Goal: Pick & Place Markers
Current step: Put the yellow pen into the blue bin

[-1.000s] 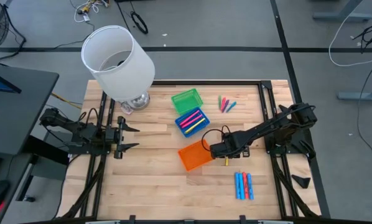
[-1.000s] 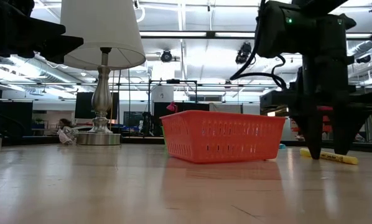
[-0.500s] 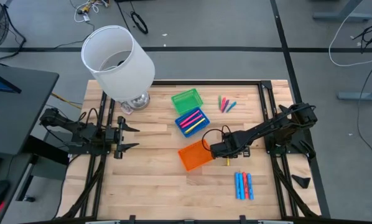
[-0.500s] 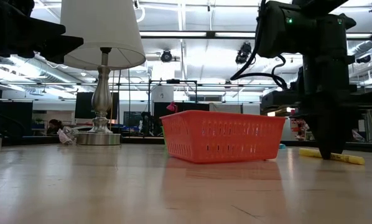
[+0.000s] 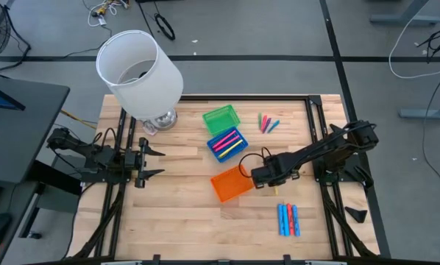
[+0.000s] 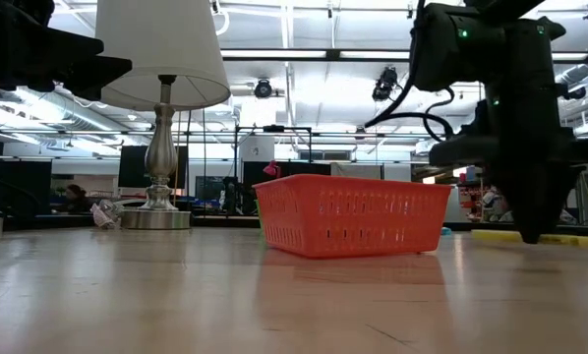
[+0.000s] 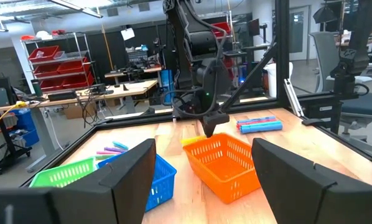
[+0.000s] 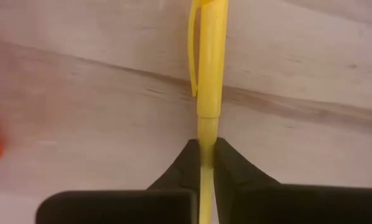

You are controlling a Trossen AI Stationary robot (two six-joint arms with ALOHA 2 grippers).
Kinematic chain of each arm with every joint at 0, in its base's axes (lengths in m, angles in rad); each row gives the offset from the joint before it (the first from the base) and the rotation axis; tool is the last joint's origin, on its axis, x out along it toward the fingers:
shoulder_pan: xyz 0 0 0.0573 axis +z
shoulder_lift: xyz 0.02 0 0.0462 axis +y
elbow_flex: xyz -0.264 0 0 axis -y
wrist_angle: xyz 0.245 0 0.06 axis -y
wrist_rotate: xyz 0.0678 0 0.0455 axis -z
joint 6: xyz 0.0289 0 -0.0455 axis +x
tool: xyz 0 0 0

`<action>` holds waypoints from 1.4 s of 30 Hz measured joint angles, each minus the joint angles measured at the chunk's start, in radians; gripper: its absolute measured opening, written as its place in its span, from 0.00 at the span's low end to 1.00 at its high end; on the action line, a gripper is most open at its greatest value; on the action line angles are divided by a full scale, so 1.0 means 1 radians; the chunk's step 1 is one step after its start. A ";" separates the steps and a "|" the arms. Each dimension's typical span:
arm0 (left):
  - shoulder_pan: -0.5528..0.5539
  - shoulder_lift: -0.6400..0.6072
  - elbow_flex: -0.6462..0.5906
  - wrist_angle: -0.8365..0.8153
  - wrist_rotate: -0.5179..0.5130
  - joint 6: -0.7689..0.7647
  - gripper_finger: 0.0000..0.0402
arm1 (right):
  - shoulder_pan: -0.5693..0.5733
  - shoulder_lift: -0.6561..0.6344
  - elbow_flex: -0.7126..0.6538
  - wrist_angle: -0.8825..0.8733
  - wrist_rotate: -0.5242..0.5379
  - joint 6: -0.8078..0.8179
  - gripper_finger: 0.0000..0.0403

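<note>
Since a second ago the right hand (image 8: pixel 206 163) has closed on the yellow marker (image 8: pixel 209 68), held just above the surface (image 5: pixel 176 213) beside the orange tray (image 5: pixel 229 184); lifting has begun; the left hand (image 5: pixel 148 162) waits wide open.

Overhead; table-level; two wrist views

In the high view the thin yellow plastic marker (image 5: pixel 268 192) is almost wholly covered by the right arm's dark two-finger gripper (image 5: pixel 264 184). The right wrist view cuts off both its ends. In the low view that gripper hides the marker's middle, and the picture's edge clips its far end.
</note>
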 joint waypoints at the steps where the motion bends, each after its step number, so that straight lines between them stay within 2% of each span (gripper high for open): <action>1: 0.000 0.000 0.000 0.000 0.000 0.000 0.68 | 0.000 -0.008 0.000 -0.009 0.000 -0.028 0.03; 10: 0.000 0.000 0.000 0.000 0.000 0.000 0.68 | 0.000 -0.078 0.000 -0.025 0.000 -0.326 0.03; 17: 0.000 0.000 0.000 0.000 0.000 0.000 0.68 | 0.000 -0.082 0.002 -0.034 -0.050 -0.634 0.03; 26: 0.000 0.000 0.000 0.000 0.000 0.000 0.68 | -0.005 -0.082 0.002 -0.050 -0.053 -0.991 0.03; 36: 0.000 0.000 0.000 0.000 0.000 0.000 0.68 | -0.097 -0.126 0.051 -0.179 -0.045 -1.282 0.03; 42: 0.000 0.000 0.000 0.001 0.000 0.000 0.68 | -0.158 -0.126 0.144 -0.258 0.033 -1.509 0.03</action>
